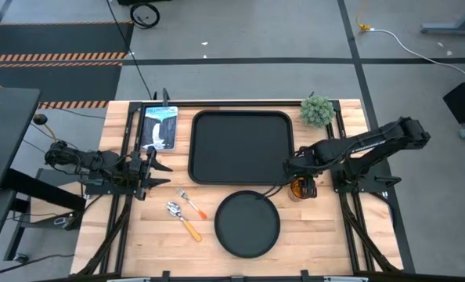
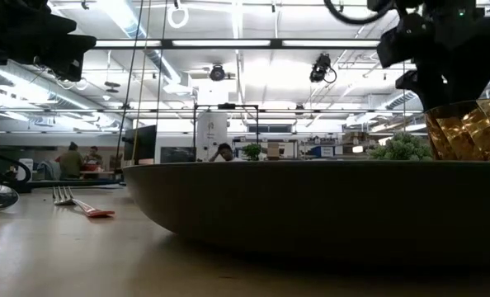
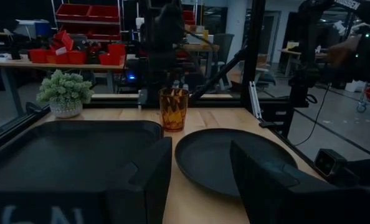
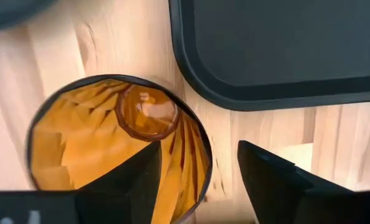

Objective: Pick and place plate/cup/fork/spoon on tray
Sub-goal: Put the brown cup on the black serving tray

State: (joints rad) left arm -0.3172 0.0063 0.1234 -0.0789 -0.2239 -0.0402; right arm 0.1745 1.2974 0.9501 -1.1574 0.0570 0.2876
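Note:
The amber cup [image 1: 303,189] stands on the table just right of the tray's [image 1: 240,147] near right corner; it also shows in the left wrist view [image 3: 173,109]. My right gripper [image 4: 199,146] is open above it, one finger inside the cup [image 4: 110,137] and one outside. The round black plate [image 1: 246,224] lies in front of the tray. The fork [image 1: 190,200] and spoon [image 1: 181,218] lie left of the plate. My left gripper [image 1: 160,168] is open and empty at the table's left side. My right gripper comes at the cup from above, pointing down. One finger [image 4: 132,180] is inside the cup and the other [image 4: 278,180] outside, astride the wall's rim [image 4: 200,140] on the side toward the tray. I cannot tell whether either finger touches the glass.
A small green potted plant [image 1: 317,110] stands at the tray's far right corner. A blue and white card [image 1: 160,127] lies left of the tray. Black frame rails run along the table's left and right sides.

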